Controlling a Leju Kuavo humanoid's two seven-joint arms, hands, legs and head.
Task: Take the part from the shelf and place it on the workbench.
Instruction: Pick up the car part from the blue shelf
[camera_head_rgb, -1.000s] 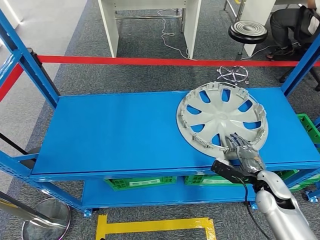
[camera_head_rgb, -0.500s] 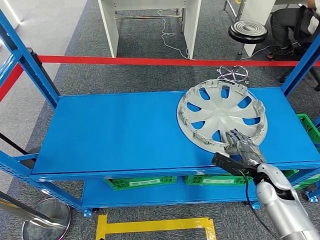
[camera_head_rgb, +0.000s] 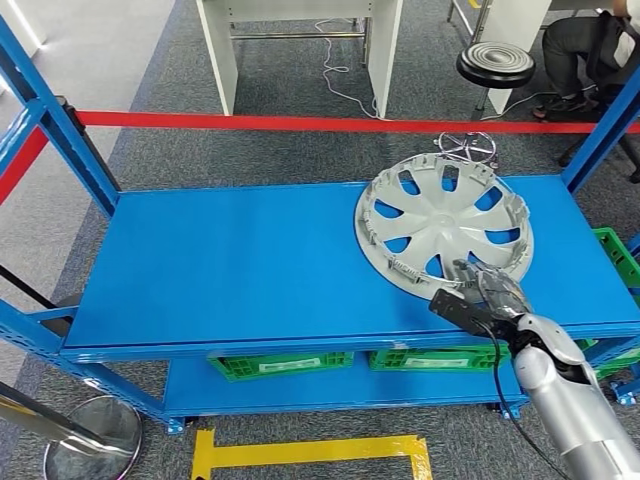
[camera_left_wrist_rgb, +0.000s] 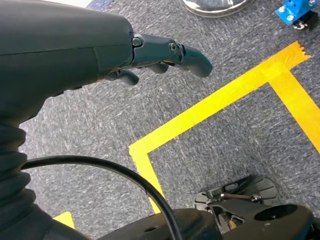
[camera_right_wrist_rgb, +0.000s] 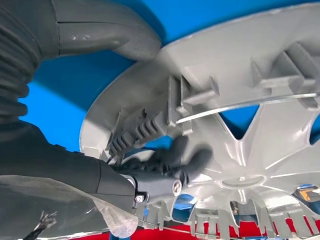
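Note:
The part is a grey wheel cover (camera_head_rgb: 441, 220) with its ribbed inner side up, at the right end of the blue shelf top (camera_head_rgb: 226, 260). My right hand (camera_head_rgb: 490, 292) grips its near rim, and the cover is tilted with its far edge raised. In the right wrist view the thumb (camera_right_wrist_rgb: 109, 35) lies against the outer face of the wheel cover (camera_right_wrist_rgb: 264, 125), while the dark fingers (camera_right_wrist_rgb: 177, 155) curl inside the rim. My left hand (camera_left_wrist_rgb: 113, 50) hangs over the grey floor, holding nothing, its fingers loosely extended.
Blue uprights (camera_head_rgb: 64, 135) flank the shelf. Green crates (camera_head_rgb: 279, 365) sit on the lower level. Behind it run a red tape barrier (camera_head_rgb: 264, 122), a white bench (camera_head_rgb: 377, 50), a black stool (camera_head_rgb: 496, 62) and a seated person (camera_head_rgb: 581, 45). Yellow tape (camera_head_rgb: 302, 452) marks the floor.
The wheel cover's far edge has lifted off the shelf and the cover has tilted. My right hand has kept hold of the near rim and moved slightly forward and to the right.

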